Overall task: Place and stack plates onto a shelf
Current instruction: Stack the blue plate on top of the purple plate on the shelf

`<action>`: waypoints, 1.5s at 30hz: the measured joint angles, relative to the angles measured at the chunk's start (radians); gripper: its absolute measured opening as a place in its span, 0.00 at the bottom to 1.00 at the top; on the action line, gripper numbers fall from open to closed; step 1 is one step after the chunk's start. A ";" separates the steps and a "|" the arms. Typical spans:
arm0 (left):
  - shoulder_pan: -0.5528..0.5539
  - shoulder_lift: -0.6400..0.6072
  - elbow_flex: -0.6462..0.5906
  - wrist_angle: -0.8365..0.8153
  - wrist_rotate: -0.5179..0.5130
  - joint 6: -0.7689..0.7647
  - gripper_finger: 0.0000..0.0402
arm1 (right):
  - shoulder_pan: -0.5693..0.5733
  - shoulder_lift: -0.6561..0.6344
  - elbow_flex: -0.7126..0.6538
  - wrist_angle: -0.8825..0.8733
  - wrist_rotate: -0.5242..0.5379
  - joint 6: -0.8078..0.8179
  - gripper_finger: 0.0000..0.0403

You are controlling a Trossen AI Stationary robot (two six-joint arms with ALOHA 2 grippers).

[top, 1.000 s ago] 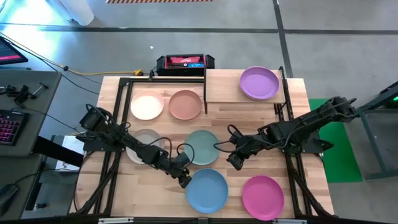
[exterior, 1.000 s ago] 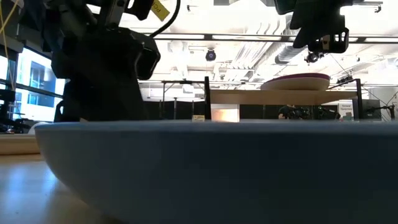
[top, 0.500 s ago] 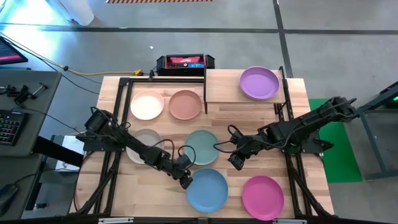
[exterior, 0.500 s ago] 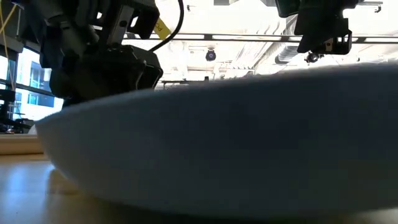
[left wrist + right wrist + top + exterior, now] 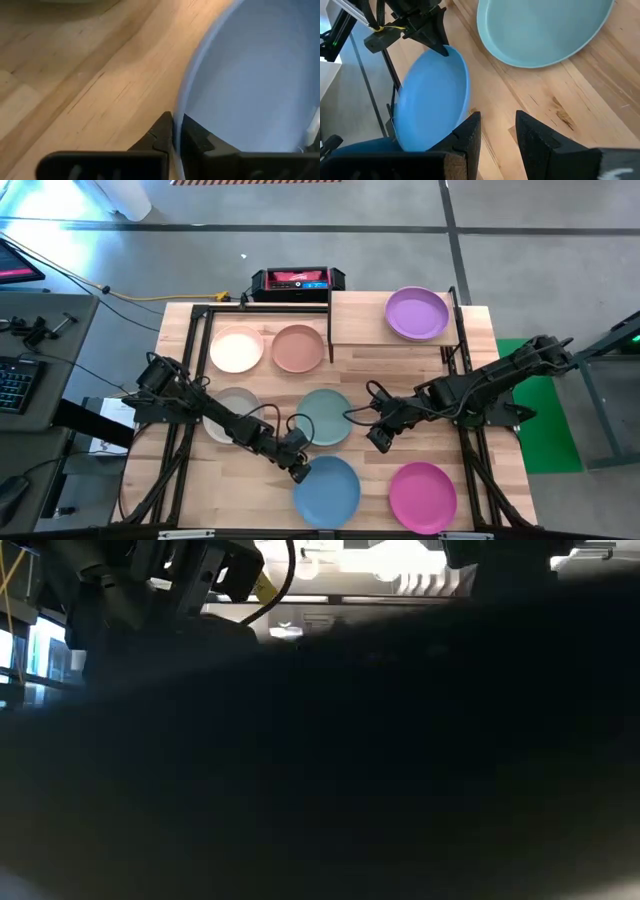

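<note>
The left gripper [image 5: 302, 471] has its jaws clamped on the rim of the blue plate [image 5: 327, 491], which tilts up off the desk [image 5: 480, 360] at the near edge. In the low view this plate [image 5: 350, 760] fills almost everything, hiding the shelf. The right gripper [image 5: 492, 131] hovers with jaws apart, empty, just right of the teal plate [image 5: 325, 417]. The magenta plate [image 5: 422, 497] lies near right; a cream plate [image 5: 232, 412] sits partly under the left arm. The pale pink plate [image 5: 236, 348] and terracotta plate [image 5: 298, 347] lie far left. The purple plate [image 5: 417, 313] rests on the shelf [image 5: 358, 318]. A black box [image 5: 297, 281] sits beyond; its writing is unreadable.
</note>
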State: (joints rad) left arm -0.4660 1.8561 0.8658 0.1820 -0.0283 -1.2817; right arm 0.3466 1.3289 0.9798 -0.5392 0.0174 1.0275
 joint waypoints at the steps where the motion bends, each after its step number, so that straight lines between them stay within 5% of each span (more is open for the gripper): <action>1: -0.001 0.000 0.000 -0.001 0.003 -0.004 0.01 | 0.000 0.000 0.000 0.000 0.000 0.000 0.26; 14: -0.006 -0.016 0.056 -0.021 -0.002 0.018 0.00 | 0.000 0.000 0.000 -0.002 -0.019 0.040 0.26; 27: 0.036 -0.159 0.225 -0.600 -0.009 0.242 0.00 | -0.032 0.000 0.000 0.078 0.007 -0.023 0.29; 36: 0.156 -0.342 0.237 -0.823 0.023 0.392 0.00 | -0.106 0.000 0.000 0.118 0.030 -0.057 0.40; 45: 0.323 -0.477 0.237 -1.024 0.047 0.582 0.00 | -0.183 0.000 0.000 0.380 0.022 -0.212 0.42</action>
State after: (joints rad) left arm -0.1432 1.3793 1.1023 -0.8423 0.0188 -0.6996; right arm 0.1632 1.3293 0.9802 -0.1589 0.0395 0.8155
